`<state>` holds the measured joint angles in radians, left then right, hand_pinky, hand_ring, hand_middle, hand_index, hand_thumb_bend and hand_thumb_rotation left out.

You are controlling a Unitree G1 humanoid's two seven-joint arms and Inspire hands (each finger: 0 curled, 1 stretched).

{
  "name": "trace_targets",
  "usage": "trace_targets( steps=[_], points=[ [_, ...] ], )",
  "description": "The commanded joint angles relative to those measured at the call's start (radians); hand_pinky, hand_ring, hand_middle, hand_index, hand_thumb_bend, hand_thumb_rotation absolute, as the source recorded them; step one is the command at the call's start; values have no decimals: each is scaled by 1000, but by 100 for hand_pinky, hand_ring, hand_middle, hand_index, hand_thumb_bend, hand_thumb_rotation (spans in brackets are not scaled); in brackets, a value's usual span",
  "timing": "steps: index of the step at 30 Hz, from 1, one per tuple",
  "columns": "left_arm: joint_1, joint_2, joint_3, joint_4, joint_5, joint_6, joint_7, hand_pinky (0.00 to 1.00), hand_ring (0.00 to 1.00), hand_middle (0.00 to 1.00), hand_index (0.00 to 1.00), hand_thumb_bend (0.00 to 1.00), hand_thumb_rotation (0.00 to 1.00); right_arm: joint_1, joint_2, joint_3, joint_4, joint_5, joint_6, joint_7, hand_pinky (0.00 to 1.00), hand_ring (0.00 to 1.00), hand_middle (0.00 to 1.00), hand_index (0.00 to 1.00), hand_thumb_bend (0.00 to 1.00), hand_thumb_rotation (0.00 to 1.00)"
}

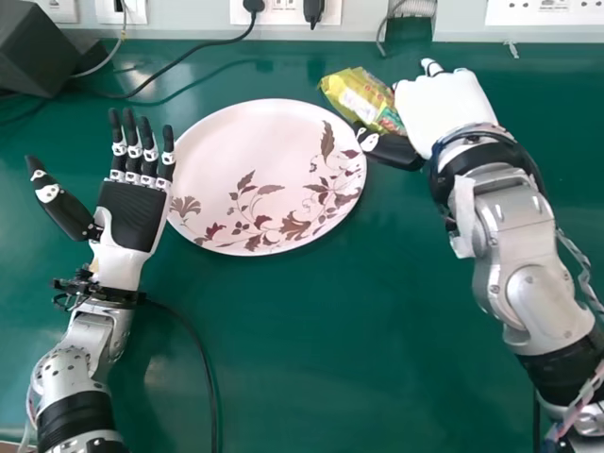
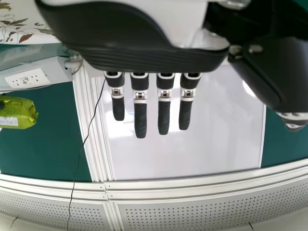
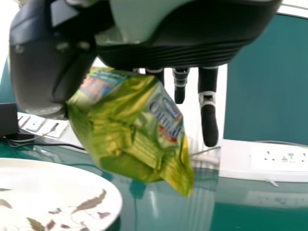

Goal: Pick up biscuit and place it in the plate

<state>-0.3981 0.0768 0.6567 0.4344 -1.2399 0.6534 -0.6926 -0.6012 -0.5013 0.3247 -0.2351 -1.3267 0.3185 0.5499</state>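
Observation:
The biscuit, a yellow-green packet, is at the plate's upper right edge in the head view, with my right hand over its right side. In the right wrist view the packet is pinched between the thumb and fingers of my right hand, some fingers hidden behind it. The white plate with brown leaf patterns lies left of that hand. My left hand is palm up with straight fingers, left of the plate; in the left wrist view, the left hand holds nothing.
A dark box stands at the back left, with black cables running across the green table. White wall sockets line the far edge. Another cable lies beside my left forearm.

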Motion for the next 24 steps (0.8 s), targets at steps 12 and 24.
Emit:
trace_targets(
  steps=[12,24],
  points=[
    [61,-24,1,41,7,13,6,88,75,82,86,100,53,-33,70,17,-15,-15,-62,-19,30,43,51,58,46,0],
    [63,-29,0,34,4,15,15,88,74,80,86,100,51,-37,98,33,9,-15,-107,-60,30,43,51,58,46,0]
  ],
)
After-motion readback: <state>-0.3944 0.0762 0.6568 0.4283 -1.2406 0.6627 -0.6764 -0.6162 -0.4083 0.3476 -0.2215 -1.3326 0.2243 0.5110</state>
